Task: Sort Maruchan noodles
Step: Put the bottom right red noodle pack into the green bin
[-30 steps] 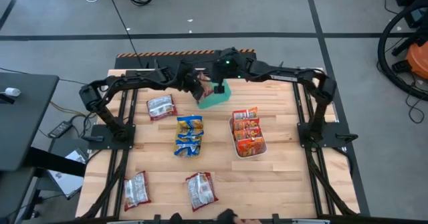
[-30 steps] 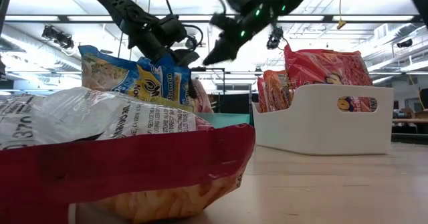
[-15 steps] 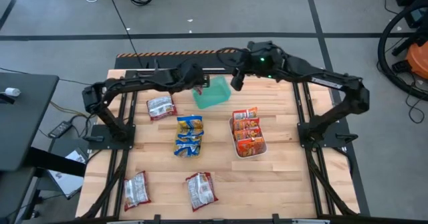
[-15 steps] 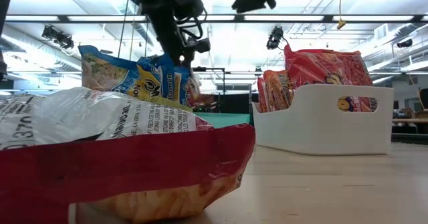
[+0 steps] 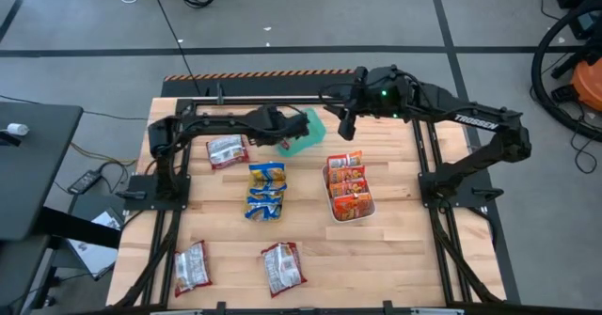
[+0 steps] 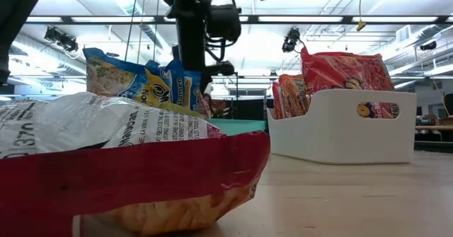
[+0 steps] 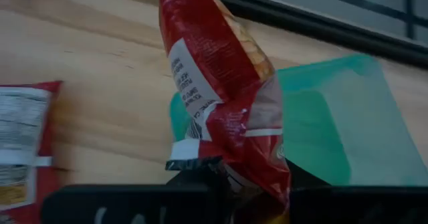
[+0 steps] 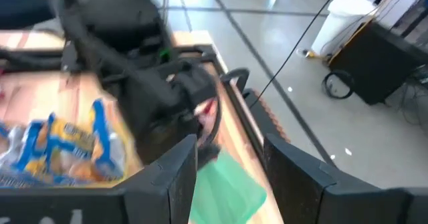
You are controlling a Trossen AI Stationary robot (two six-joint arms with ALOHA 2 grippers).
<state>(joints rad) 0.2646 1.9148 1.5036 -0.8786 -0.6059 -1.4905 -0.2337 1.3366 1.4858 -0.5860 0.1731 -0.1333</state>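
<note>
The right gripper [image 5: 345,125] had drawn back, jaws apart and empty, while the left gripper [image 5: 280,125] pinched a red noodle packet [image 7: 224,103] over the green tray [image 5: 303,133], where the thin edge-grip risked slipping.

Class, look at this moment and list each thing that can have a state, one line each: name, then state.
Left gripper: shut on a red-and-white packet, above the green tray.
Right gripper: jaws open, holding nothing, above the table's far edge.
Green tray: tilted, nothing seen in it.
White tray: upright, filled with orange-red packets.
Blue-and-yellow packets: standing in a yellow tray.
</note>
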